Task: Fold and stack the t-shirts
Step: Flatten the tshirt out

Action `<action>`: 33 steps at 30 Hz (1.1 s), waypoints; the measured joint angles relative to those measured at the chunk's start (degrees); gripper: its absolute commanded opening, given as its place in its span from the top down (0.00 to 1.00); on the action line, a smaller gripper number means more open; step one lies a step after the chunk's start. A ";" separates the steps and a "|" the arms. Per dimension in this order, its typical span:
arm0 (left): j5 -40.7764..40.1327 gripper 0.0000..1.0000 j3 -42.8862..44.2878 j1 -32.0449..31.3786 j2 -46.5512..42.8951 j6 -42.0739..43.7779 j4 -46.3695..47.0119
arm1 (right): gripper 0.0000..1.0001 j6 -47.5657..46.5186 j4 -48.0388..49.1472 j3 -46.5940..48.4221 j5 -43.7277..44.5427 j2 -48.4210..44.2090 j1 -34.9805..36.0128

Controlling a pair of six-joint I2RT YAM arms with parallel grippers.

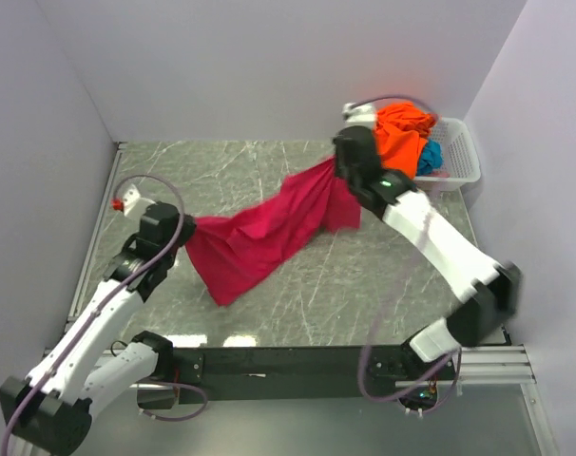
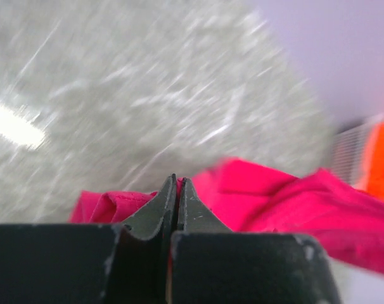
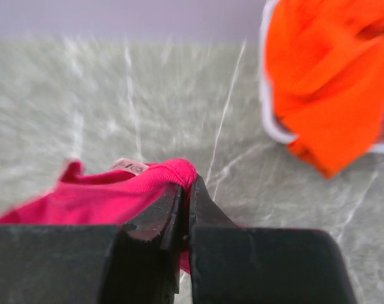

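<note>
A magenta-pink t-shirt (image 1: 269, 231) stretches diagonally across the marble table between both arms. My left gripper (image 1: 185, 231) is shut on its lower-left end; its jaws (image 2: 177, 183) pinch pink cloth (image 2: 287, 196). My right gripper (image 1: 337, 163) is shut on the upper-right end, near the collar; in the right wrist view the gripper (image 3: 187, 187) clamps the ribbed pink edge (image 3: 116, 196) beside a small white label (image 3: 130, 166). An orange t-shirt (image 1: 402, 133) is heaped in the white basket (image 1: 462, 157), with a teal-blue t-shirt (image 1: 429, 157) beside it.
The white lattice basket stands at the back right corner against the walls. Grey walls close the table (image 1: 221, 180) on the left, back and right. A small red and white piece (image 1: 124, 199) sits on my left arm's wrist. A black rail (image 1: 297, 361) runs along the near edge.
</note>
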 measured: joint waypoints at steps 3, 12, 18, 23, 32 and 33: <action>-1.62 0.99 3.48 0.00 -4.22 0.24 -0.02 | 1.00 -0.35 -0.09 -1.40 0.59 -11.67 0.02; -5.35 0.99 16.52 -0.02 -15.08 3.74 0.00 | 1.00 -0.59 -1.90 -3.96 -2.69 -39.30 0.04; -3.85 0.99 21.09 -0.07 -22.27 6.86 2.64 | 1.00 -0.42 -5.73 0.74 -7.06 -47.95 0.04; -3.34 0.99 24.57 -0.07 -21.86 9.25 4.81 | 1.00 0.72 -6.54 1.90 -7.52 -50.60 0.04; -12.02 0.99 25.33 -0.07 -1.60 8.66 1.95 | 1.00 8.90 -8.61 -8.83 -2.45 -40.17 -8.04; -12.17 0.99 24.09 0.09 1.03 8.17 1.20 | 1.00 10.10 -7.98 -12.28 -4.76 -37.88 -10.69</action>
